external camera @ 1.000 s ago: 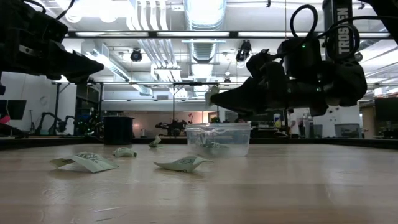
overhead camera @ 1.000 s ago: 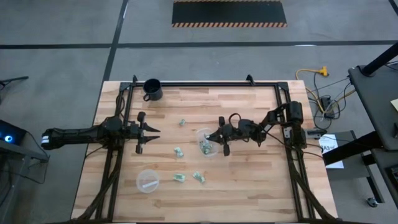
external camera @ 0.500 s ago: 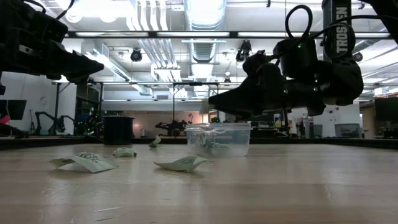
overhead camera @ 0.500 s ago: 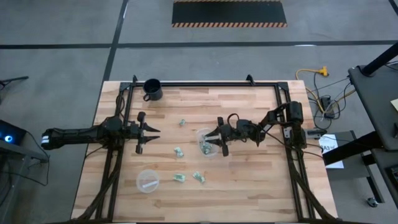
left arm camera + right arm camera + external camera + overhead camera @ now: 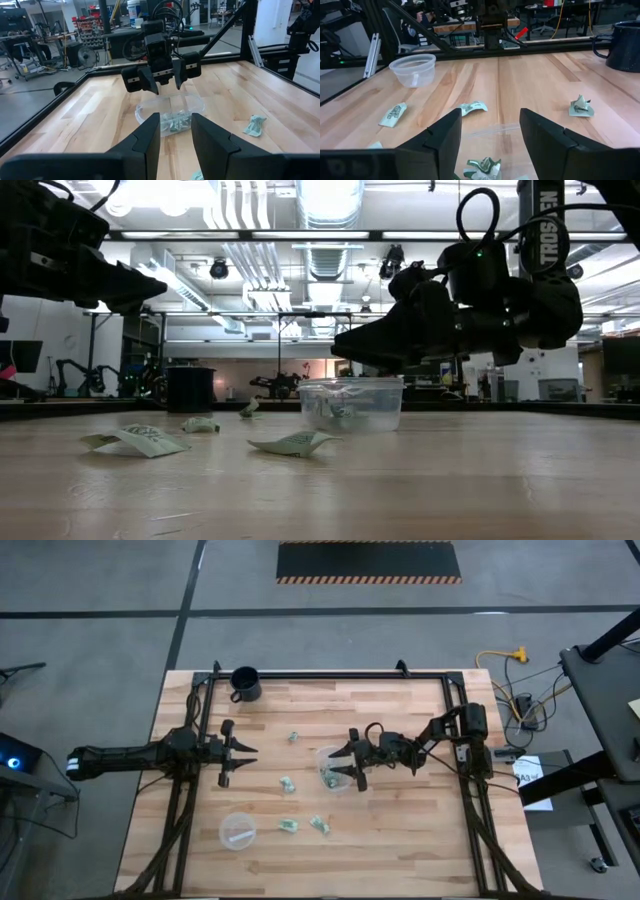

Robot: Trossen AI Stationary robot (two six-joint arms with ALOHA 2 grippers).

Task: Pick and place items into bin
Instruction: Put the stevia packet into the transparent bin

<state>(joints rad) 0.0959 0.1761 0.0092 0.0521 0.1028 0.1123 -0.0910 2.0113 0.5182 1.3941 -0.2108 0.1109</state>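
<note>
Right gripper (image 5: 345, 763): I hold it just above the small round clear plastic cup (image 5: 331, 769), at its right side. My fingers are spread apart and hold nothing.

Change: half a second ago and one second ago my fingers were nearer to each other over the cup; now they are wider and a little more over its rim. I judge that the wrapped piece was just let go into the cup.

Bin: the cup stands near the middle of the light wooden table (image 5: 400, 830). Some small pale-green and white wrapped pieces (image 5: 175, 122) lie inside.

Pieces outside: one far-left of the cup (image 5: 294, 737), one at its left (image 5: 287, 783), two nearer (image 5: 288, 826) (image 5: 320, 825).

Left gripper (image 5: 240, 759): it waits at the left, fingers apart, empty.

Meaning: one item more is done, I think; four are left on the table.

Next: I should lift away and go to the nearest piece.
</note>
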